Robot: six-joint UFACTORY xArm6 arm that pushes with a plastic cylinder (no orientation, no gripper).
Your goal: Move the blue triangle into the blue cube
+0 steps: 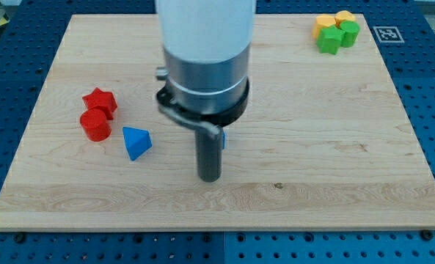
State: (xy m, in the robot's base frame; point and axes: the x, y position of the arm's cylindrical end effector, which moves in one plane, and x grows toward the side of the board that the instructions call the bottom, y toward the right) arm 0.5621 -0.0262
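The blue triangle (136,142) lies on the wooden board (334,147), left of centre. Only a thin sliver of the blue cube (224,138) shows at the right edge of my rod; the rest is hidden behind the arm. My tip (210,178) rests on the board to the right of the blue triangle and slightly below it in the view, about a hundred pixels away. The tip sits just below and left of the visible sliver of the blue cube.
A red star-shaped block (100,100) and a red cylinder (95,125) stand together left of the blue triangle. At the view's top right, two yellow blocks (326,24) and two green blocks (330,39) cluster near the board's corner.
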